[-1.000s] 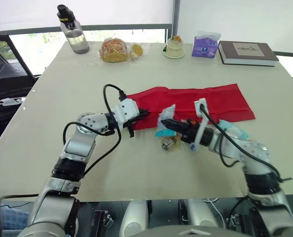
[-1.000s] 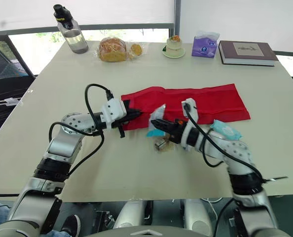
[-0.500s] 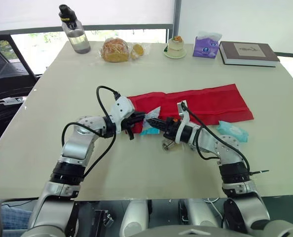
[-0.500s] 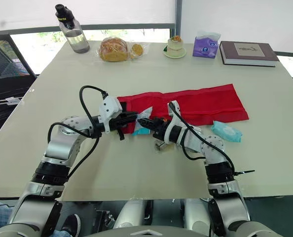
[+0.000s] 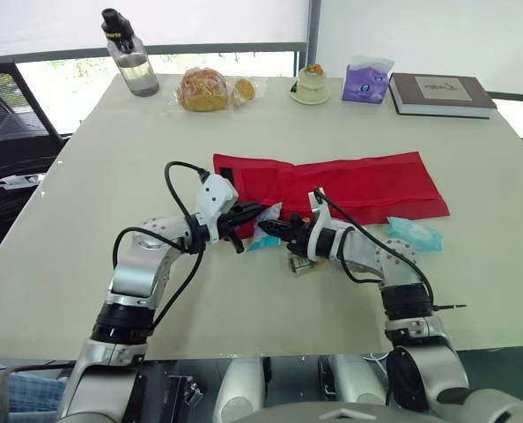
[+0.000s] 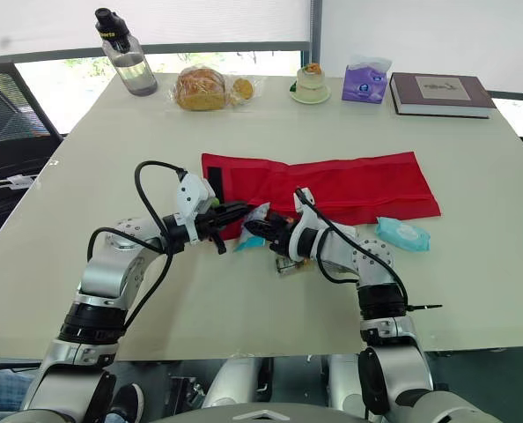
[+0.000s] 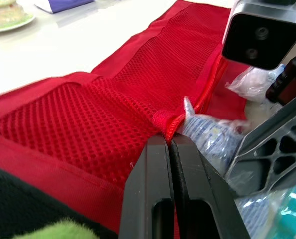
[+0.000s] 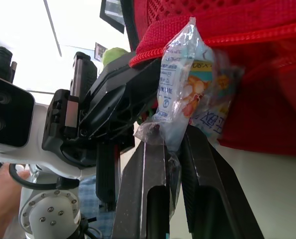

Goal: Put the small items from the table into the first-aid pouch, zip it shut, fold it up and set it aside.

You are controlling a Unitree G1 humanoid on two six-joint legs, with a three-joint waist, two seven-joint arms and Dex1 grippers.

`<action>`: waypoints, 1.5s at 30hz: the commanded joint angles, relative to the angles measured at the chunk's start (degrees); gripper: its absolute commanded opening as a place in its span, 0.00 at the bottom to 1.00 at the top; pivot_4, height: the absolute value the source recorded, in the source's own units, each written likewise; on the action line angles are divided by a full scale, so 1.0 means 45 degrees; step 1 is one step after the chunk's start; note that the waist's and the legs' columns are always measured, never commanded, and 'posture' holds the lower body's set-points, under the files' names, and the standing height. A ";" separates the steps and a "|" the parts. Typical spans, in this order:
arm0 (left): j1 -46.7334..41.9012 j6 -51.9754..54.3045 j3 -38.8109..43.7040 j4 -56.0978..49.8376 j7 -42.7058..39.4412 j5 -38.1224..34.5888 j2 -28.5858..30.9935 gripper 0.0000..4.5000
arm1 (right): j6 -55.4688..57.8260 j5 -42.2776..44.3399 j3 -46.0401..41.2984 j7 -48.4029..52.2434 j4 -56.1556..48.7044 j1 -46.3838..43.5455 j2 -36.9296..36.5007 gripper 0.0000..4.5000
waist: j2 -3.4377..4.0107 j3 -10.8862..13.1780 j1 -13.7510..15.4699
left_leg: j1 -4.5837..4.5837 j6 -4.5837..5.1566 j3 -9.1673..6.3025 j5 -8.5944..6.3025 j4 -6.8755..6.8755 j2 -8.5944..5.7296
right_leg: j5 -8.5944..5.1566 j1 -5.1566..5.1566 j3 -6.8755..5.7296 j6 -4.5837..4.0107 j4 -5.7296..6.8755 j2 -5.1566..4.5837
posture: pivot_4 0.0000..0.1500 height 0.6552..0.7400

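The red mesh first-aid pouch [image 5: 358, 181] lies unfolded across the middle of the table. My left gripper [image 5: 253, 211] is shut on the pouch's near hem at its left end; in the left wrist view the fingertips [image 7: 158, 149] pinch the red hem [image 7: 169, 127]. My right gripper [image 5: 272, 226] faces it, shut on a clear printed packet [image 8: 180, 94] whose tip touches the pinched hem. A small metal item [image 5: 298, 263] lies under the right wrist. A teal packet [image 5: 413, 233] rests on the table near the pouch's right end.
Along the far edge stand a water bottle [image 5: 131, 63], a bagged bread [image 5: 203, 89], a dessert on a plate [image 5: 311, 85], a purple tissue pack [image 5: 367, 79] and a book [image 5: 441, 92].
My right gripper has carried the packet leftward until it meets the left gripper at the pouch hem. The pouch's left end has shifted left and spread out wider.
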 commanded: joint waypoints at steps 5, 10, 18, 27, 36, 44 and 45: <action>0.0143 0.0392 0.0388 -0.1161 0.0303 -0.0636 -0.0208 0.01 | 0.0535 -0.0649 -0.0096 0.0322 0.0407 -0.0351 0.0432 0.00 | 0.0000 0.0000 -0.0157 | 0.0000 0.0000 0.0002 0.0000 0.0000 -0.0002 | 0.0000 0.0001 0.0002 0.0000 -0.0001 -0.0005 | 1.00 1.00; 0.0263 0.0681 0.0541 -0.1455 0.0495 -0.0902 -0.0351 0.01 | 0.0799 -0.1175 -0.0175 0.0459 0.0710 -0.0518 0.0570 0.00 | 0.0001 0.0000 -0.0197 | 0.0004 0.0000 -0.0002 0.0000 -0.0001 -0.0002 | 0.0000 0.0001 -0.0001 0.0000 0.0001 -0.0003 | 1.00 1.00; 0.1193 0.0802 -0.0013 -0.2607 0.0006 -0.1158 -0.0192 0.01 | 0.0490 -0.1679 -0.1101 0.0448 0.1764 -0.1219 0.1023 0.00 | 0.0005 -0.0007 -0.0242 | 0.0019 -0.0001 0.0006 -0.0001 -0.0019 0.0006 | -0.0001 0.0002 0.0008 -0.0001 -0.0003 0.0002 | 1.00 1.00; 0.1875 0.0511 -0.0112 -0.2631 0.0485 -0.0704 -0.0147 0.01 | -0.1195 -0.1140 -0.2604 0.1321 0.2252 -0.1942 0.1435 0.00 | 0.0006 -0.0010 -0.0225 | 0.0027 -0.0001 0.0004 -0.0001 -0.0024 0.0006 | -0.0002 0.0005 0.0005 -0.0004 -0.0004 0.0001 | 1.00 1.00; 0.2868 0.0547 -0.0624 -0.2609 0.0624 -0.0419 -0.0127 0.01 | -0.2131 0.0154 -0.3492 0.0900 0.2655 -0.2012 0.1886 0.00 | 0.0011 -0.0007 -0.0219 | 0.0023 -0.0001 0.0006 -0.0001 -0.0026 0.0001 | -0.0003 0.0005 0.0004 -0.0004 -0.0007 -0.0013 | 1.00 1.00; 0.2435 0.1184 -0.0235 -0.2229 0.0970 -0.0942 -0.0443 0.00 | -0.1904 -0.0866 -0.1853 0.1393 0.1566 -0.1362 0.1491 0.30 | 0.0025 0.0003 -0.0221 | 0.0016 -0.0001 0.0004 0.0000 -0.0027 0.0000 | -0.0004 0.0000 0.0002 -0.0003 -0.0011 -0.0012 | 1.00 1.00; 0.2325 0.1272 -0.0134 -0.2134 0.1019 -0.0999 -0.0459 0.00 | -0.1790 -0.1052 -0.1692 0.1402 0.1460 -0.1265 0.1387 0.41 | 0.0025 0.0003 -0.0221 | 0.0010 -0.0001 0.0003 -0.0001 -0.0027 0.0000 | -0.0004 -0.0003 0.0000 -0.0003 -0.0015 -0.0012 | 1.00 1.00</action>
